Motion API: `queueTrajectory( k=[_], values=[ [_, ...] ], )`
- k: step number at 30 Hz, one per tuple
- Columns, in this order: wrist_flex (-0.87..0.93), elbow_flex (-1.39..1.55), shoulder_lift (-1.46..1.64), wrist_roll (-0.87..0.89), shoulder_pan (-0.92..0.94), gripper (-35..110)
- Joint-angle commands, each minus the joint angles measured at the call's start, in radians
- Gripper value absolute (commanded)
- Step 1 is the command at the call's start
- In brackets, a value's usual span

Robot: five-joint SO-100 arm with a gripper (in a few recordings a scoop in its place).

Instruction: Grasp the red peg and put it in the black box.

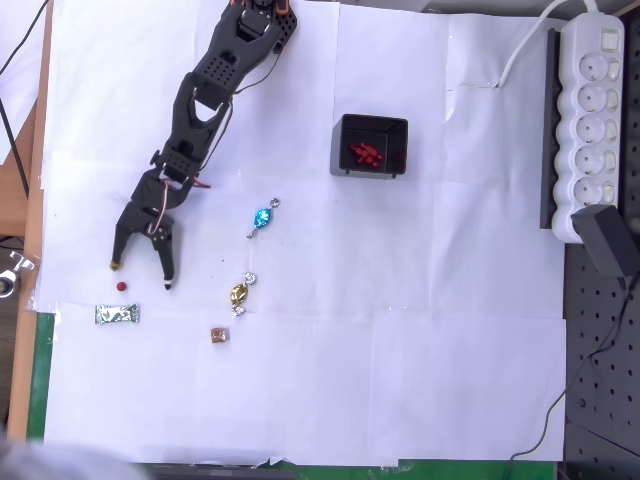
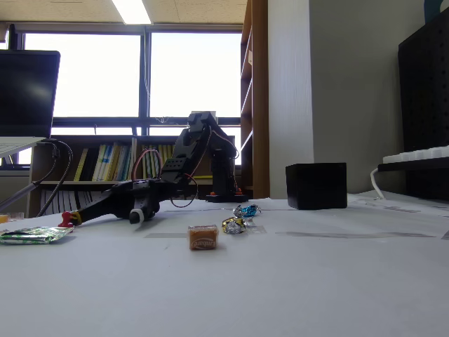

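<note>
Item: red peg (image 1: 121,286). Tiny dark red dot on the white paper, lying just ahead of my gripper (image 1: 141,275), between the lines of my two fingertips and nearer the left one as the overhead view shows it. I judge it very light, rigid and smooth; likely to roll or skid if nudged from one side. Best hold: across its round body, fingers meeting it evenly, low at the table. In the fixed view it shows as a small red shape (image 2: 66,220) at my fingertip.

Item: my gripper. Spread wide, holding nothing. One tip sits to the left of the peg, the other to the right, the peg not yet between the pads. In the fixed view the fingers (image 2: 105,204) lie nearly at table level.

Item: my arm. Stretched long and low from the base, reaching out diagonally, wrist pitched down so the fingers almost graze the paper.

Item: black box (image 1: 369,146). Well apart from my gripper, back toward my base and off to the right in the overhead view. It already contains several red pieces (image 1: 366,154).

Item: other objects. Green wrapped candy (image 1: 117,314) just beyond the peg; blue candy (image 1: 262,218), gold candy (image 1: 240,293) and brown square candy (image 1: 219,335) to the right of my fingers.
</note>
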Motion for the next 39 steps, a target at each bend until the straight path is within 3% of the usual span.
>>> queueTrajectory(
  k=[1,9,24,39],
  values=[
    [-0.005,0.074,0.028,0.000,0.012,42],
    [0.015,0.213,0.106,0.005,0.014,42],
    [0.241,0.264,0.067,0.037,0.005,42],
    [0.235,0.262,0.069,0.025,-0.023,42]
  ],
)
